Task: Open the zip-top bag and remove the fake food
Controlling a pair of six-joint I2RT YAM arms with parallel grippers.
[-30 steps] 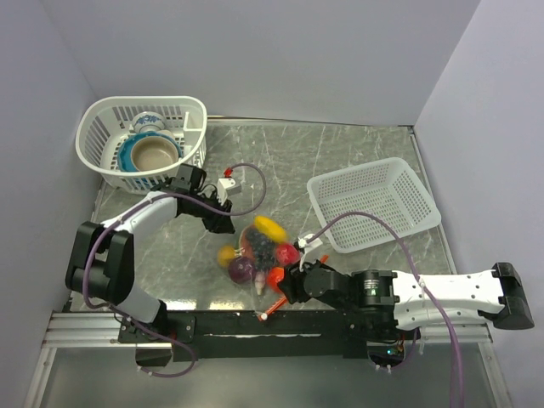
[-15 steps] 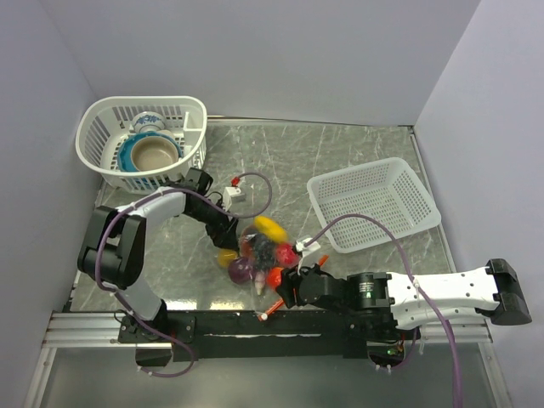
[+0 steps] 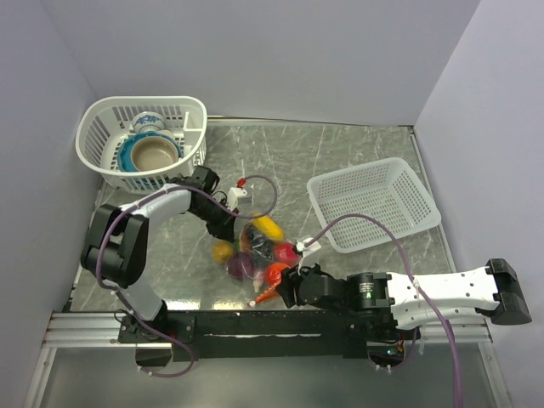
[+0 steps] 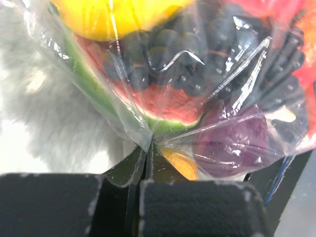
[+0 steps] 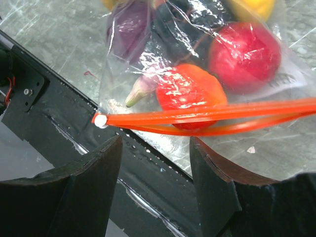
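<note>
The zip-top bag (image 3: 255, 251) lies mid-table, full of fake food (image 3: 268, 226). In the left wrist view the clear film (image 4: 148, 140) is pinched between my left gripper (image 4: 147, 159), which is shut on the bag's far end. Yellow fruit (image 4: 113, 15), dark grapes (image 4: 182, 54) and a purple piece (image 4: 232, 143) show through the film. My right gripper (image 5: 155, 153) stands open just short of the orange-red zip strip (image 5: 207, 116), with nothing between its fingers (image 5: 94, 168). The strip's two halves part toward the right, and a white slider (image 5: 100, 120) sits at its left end. A red tomato (image 5: 244, 54) lies behind it.
A white basket (image 3: 102, 127) with blue-and-white bowls stands at the back left. A second white basket (image 3: 374, 204) sits at the right. The black rail (image 3: 280, 323) runs along the near edge, right under the zip strip.
My left gripper has come in from the left onto the bag's far end and shut on its film. The bag has shifted a little. My right gripper stays at the zip end.
</note>
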